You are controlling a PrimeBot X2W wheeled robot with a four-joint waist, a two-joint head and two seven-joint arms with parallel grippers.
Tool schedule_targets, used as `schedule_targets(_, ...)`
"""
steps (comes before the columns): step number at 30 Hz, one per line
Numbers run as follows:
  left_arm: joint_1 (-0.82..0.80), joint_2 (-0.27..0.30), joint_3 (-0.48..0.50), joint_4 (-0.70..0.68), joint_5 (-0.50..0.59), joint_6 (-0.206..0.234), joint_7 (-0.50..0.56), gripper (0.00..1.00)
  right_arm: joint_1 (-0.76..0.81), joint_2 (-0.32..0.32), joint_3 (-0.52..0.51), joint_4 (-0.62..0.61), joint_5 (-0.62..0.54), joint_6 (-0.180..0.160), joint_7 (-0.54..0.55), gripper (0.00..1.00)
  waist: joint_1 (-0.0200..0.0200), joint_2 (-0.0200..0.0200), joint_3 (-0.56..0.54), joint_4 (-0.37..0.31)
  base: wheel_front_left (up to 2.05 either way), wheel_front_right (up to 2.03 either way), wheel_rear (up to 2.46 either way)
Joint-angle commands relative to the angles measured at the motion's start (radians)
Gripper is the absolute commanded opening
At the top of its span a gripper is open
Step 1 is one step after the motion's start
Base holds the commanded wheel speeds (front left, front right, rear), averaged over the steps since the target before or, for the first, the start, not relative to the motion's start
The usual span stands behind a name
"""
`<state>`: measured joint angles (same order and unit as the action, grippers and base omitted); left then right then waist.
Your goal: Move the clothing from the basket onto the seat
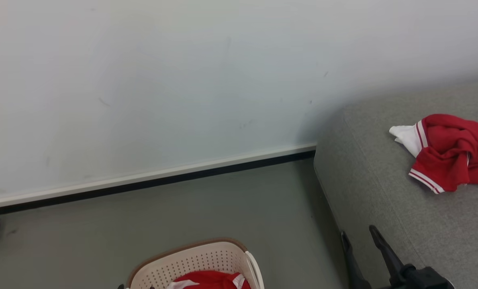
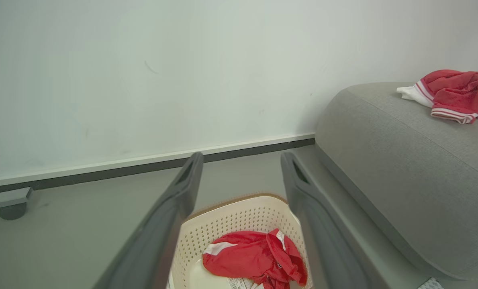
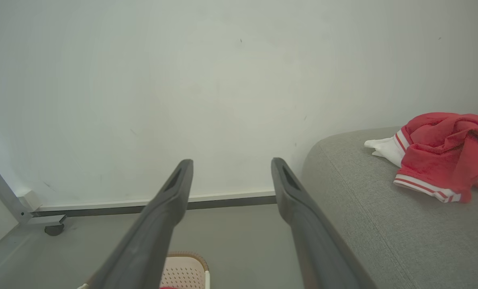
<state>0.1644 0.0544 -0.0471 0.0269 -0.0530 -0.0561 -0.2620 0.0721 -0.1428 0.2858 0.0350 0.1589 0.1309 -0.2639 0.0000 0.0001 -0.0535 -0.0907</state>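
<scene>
One crumpled red garment (image 1: 452,152) on rounded, seemingly woven grey seat (image 1: 383,208)

Head view: high, tilted down toward wall (image 1: 142,80). Left wrist view: lower, facing wall, basket (image 2: 231,216) close between left fingers (image 2: 170,224). Right wrist view: likewise, along right fingers (image 3: 164,212). Shared: seat (image 1: 383,208), right of fingers.

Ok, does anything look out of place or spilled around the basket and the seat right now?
Nothing stands out. One red garment lies crumpled on the seat, and a second red garment sits inside the upright basket. The left hand and right hand are open, holding nothing.
</scene>
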Motion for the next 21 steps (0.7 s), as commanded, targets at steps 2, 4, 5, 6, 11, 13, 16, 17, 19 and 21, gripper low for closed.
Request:
schedule_targets(2, -0.038, 0.002, -0.012, 0.035, 0.01, -0.011, -0.004, 1.0, -0.026, 0.0, 0.009, -0.01, -0.001, 0.0, -0.001, 1.0, 0.0, -0.0001, 0.041, -0.01, 0.0, 0.0, 0.0)
schedule_targets(4, -0.073, 0.002, -0.02, 0.064, 0.012, -0.021, -0.004, 1.0, -0.052, 0.0, 0.019, -0.019, 0.0, 0.0, -0.001, 1.0, 0.0, -0.0001, 0.069, -0.02, 0.0, 0.0, 0.0)
schedule_targets(5, -0.089, 0.003, -0.025, 0.076, 0.014, -0.023, -0.004, 1.0, -0.066, 0.0, 0.024, -0.024, 0.001, 0.0, -0.001, 1.0, 0.0, -0.0001, 0.088, -0.025, 0.0, 0.0, 0.0)
schedule_targets(6, -0.112, 0.004, -0.031, 0.087, 0.017, -0.028, -0.004, 1.0, -0.083, 0.0, 0.027, -0.031, 0.001, 0.0, -0.001, 1.0, 0.0, -0.0001, 0.11, -0.029, 0.0, 0.0, 0.0)
schedule_targets(11, -0.23, 0.027, -0.062, 0.162, 0.023, -0.049, -0.003, 1.0, -0.175, 0.008, 0.036, -0.064, -0.005, 0.0, -0.001, 1.0, 0.0, -0.0001, 0.239, -0.051, 0.0, 0.0, 0.0)
schedule_targets(13, -0.289, 0.044, -0.08, 0.201, 0.03, -0.056, -0.004, 1.0, -0.218, 0.014, 0.037, -0.08, -0.011, 0.0, -0.001, 1.0, 0.0, -0.0001, 0.299, -0.06, 0.0, 0.0, 0.0)
schedule_targets(16, -0.377, 0.067, -0.113, 0.263, 0.044, -0.064, -0.004, 1.0, -0.268, 0.024, 0.033, -0.106, -0.021, 0.0, -0.001, 1.0, 0.0, -0.0001, 0.374, -0.069, 0.0, 0.0, 0.0)
schedule_targets(17, -0.407, 0.072, -0.123, 0.283, 0.046, -0.064, -0.004, 1.0, -0.282, 0.028, 0.03, -0.116, -0.024, 0.0, -0.001, 1.0, 0.0, -0.0001, 0.398, -0.071, 0.0, 0.0, 0.0)
schedule_targets(19, -0.461, 0.087, -0.143, 0.334, 0.048, -0.069, -0.003, 1.0, -0.307, 0.037, 0.027, -0.136, -0.031, 0.0, -0.001, 1.0, 0.0, -0.0001, 0.441, -0.077, 0.0, 0.0, 0.0)
schedule_targets(21, -0.517, 0.102, -0.165, 0.389, 0.047, -0.071, -0.004, 1.0, -0.333, 0.045, 0.027, -0.152, -0.034, 0.0, -0.001, 1.0, 0.0, -0.0001, 0.478, -0.083, 0.0, 0.0, 0.0)
